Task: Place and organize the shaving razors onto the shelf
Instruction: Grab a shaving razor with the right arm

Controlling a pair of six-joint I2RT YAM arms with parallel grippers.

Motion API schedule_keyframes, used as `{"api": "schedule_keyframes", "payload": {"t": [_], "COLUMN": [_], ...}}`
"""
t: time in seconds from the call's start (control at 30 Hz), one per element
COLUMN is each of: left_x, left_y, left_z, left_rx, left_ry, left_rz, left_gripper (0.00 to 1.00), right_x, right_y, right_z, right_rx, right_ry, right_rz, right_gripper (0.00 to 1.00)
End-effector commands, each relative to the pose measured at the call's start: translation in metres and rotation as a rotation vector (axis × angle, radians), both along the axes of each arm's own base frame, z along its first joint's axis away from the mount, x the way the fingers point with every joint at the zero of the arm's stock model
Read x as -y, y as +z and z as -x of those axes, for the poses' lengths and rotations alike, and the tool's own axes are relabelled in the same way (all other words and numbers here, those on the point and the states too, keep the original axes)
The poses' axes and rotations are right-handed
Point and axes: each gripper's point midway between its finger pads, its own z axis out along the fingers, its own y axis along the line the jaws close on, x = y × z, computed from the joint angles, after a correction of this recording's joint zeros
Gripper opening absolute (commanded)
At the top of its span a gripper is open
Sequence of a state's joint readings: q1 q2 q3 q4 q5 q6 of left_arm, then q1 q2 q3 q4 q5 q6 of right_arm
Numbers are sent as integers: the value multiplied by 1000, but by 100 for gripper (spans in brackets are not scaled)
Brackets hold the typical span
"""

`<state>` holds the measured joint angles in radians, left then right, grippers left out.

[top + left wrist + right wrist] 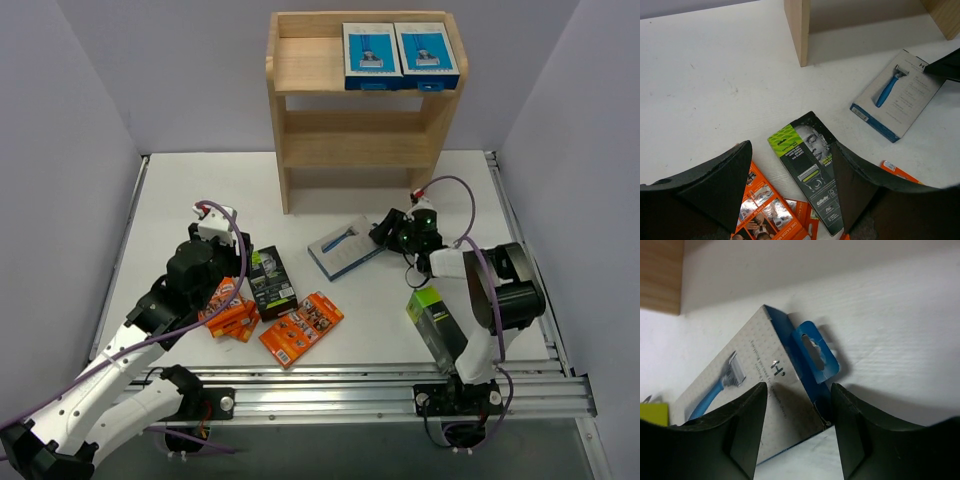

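Note:
The wooden shelf stands at the back with two blue-and-white razor boxes side by side on its top tier. A third blue-and-white box lies flat on the table. My right gripper is low at its hang-tab end, jaws apart, straddling the box's corner. My left gripper hovers open over a flat black-and-lime box and orange packs. More orange packs lie nearby.
A second black-and-lime box stands tilted against the right arm near its base. The shelf's left leg is just beyond the left gripper. The shelf's middle and bottom tiers hold nothing. A metal rail runs along the near edge.

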<state>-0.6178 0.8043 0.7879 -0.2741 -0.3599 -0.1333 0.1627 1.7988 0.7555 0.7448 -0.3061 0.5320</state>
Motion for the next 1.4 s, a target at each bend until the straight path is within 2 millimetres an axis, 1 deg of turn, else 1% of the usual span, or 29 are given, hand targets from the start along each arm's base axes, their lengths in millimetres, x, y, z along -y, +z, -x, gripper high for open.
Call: {"api": "schedule_keyframes", "payload": {"t": [0.0, 0.03, 0.07, 0.1, 0.13, 0.17, 0.2, 0.23, 0.27, 0.3, 0.33, 0.37, 0.4, 0.43, 0.5, 0.57, 0.63, 0.67, 0.7, 0.73, 0.8, 0.83, 0.87, 1.1, 1.17, 1.2, 1.27, 1.33, 1.37], "left_x": [2, 2, 2, 2, 3, 4, 4, 5, 5, 6, 6, 7, 7, 7, 7, 6, 5, 5, 5, 4, 2, 1, 1, -2, -3, -3, -2, -1, -1], "left_y": [25, 25, 25, 25, 25, 24, 24, 24, 24, 24, 23, 22, 21, 20, 17, 14, 12, 10, 9, 8, 8, 6, 6, 9, 8, 7, 6, 5, 5], "left_z": [-2, -2, -1, -1, -1, 0, 0, 0, -1, -1, -1, -1, -1, -2, -3, -5, -6, -7, -8, -8, -10, -10, -11, -11, -12, -12, -13, -13, -13], "left_rx": [50, 48, 48, 48, 47, 45, 45, 44, 44, 42, 39, 36, 33, 30, 24, 14, 11, 7, 4, -1, -6, -12, -14, -9, -11, -11, -16, -20, -21], "left_ry": [-7, -8, -12, -10, -13, -17, -17, -20, -21, -23, -25, -26, -26, -25, -19, -14, -6, -4, 0, 3, 12, 14, 15, 19, 23, 21, 20, 15, 15], "left_rz": [40, 41, 44, 45, 47, 47, 50, 50, 52, 53, 52, 50, 49, 46, 38, 24, 16, 8, 3, -7, -19, -29, -32, -28, -27, -27, -30, -30, -31], "left_gripper": [74, 74, 74, 74, 74, 74, 74, 74, 74, 74, 74, 74, 74, 74, 74, 74, 74, 74, 76, 76, 77, 77, 77, 77, 77, 77, 77, 77, 78], "right_x": [-37, -40, -45, -57, -58, -62, -66, -72, -72, -71, -69, -65, -63, -58, -49, -37, -32, -29, -22, -22, -14, -15, -15, -22, -22, -23, -22, -24, -25], "right_y": [43, 36, 48, 53, 51, 69, 75, 86, 94, 99, 98, 105, 103, 95, 92, 82, 79, 72, 70, 72, 58, 64, 52, 29, 19, 19, 10, 8, 2], "right_z": [14, 27, 33, 43, 55, 62, 69, 76, 86, 90, 93, 95, 96, 98, 93, 86, 80, 77, 71, 67, 61, 52, 49, 23, 20, 17, 16, 14, 14], "right_rx": [89, 59, 84, 83, 74, 115, 125, 139, 155, 158, 140, 157, 151, 121, 109, 76, 62, 40, 37, 37, -6, -1, -34, -108, -134, -131, -149, -149, -164], "right_ry": [58, 58, 66, 84, 83, 95, 108, 126, 132, 129, 121, 110, 103, 90, 56, 19, 8, 4, -12, 0, -9, 2, 7, 47, 42, 38, 25, 30, 30], "right_rz": [-73, -74, -88, -112, -118, -145, -165, -217, -247, -267, -271, -269, -257, -225, -205, -199, -206, -205, -202, -208, -193, -188, -174, -169, -177, -185, -197, -210, -217], "right_gripper": [49, 49, 49, 49, 49, 50, 50, 50, 50, 50, 50, 51, 51, 51, 51, 50, 48, 48, 48, 48, 47, 47, 47, 43, 41, 39, 38, 38, 38]}}
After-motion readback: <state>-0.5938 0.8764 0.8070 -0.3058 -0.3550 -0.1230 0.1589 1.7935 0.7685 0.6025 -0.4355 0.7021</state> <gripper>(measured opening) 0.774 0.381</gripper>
